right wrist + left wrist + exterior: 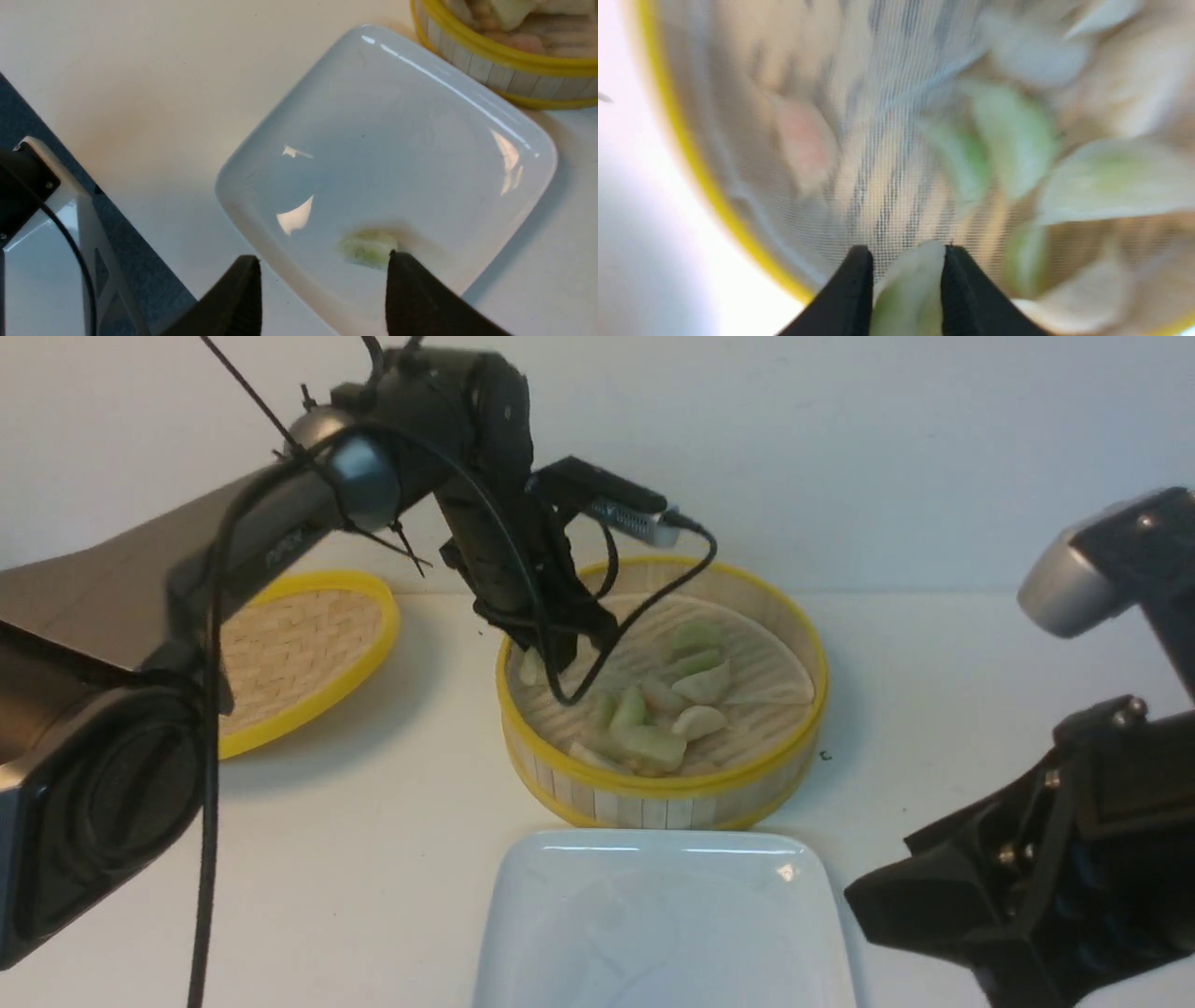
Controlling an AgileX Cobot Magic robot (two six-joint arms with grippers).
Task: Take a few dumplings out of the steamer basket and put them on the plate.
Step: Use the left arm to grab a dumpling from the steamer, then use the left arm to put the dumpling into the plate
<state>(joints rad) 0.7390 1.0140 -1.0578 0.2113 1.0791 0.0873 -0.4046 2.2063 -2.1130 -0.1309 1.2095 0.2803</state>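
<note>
The steamer basket (747, 616) stands mid-table with several pale green and cream dumplings (653, 733) on its slatted floor. My left gripper (553, 665) reaches down inside the basket by its left wall. In the left wrist view, the left gripper (906, 254) is shut on a pale green dumpling (908, 294), with more dumplings (1013, 140) blurred beyond it. The white square plate (579, 933) lies in front of the basket. My right gripper (322, 261) hangs open over the plate's (397, 140) near edge, beside one green dumpling (366, 247) lying on it.
The flat woven yellow-rimmed lid (299, 644) lies left of the basket, behind the left arm. A thin mesh liner (775, 681) covers the basket floor. The right arm's black body (1046, 887) sits low at the right of the plate. The robot's base (46, 242) shows beyond the table edge.
</note>
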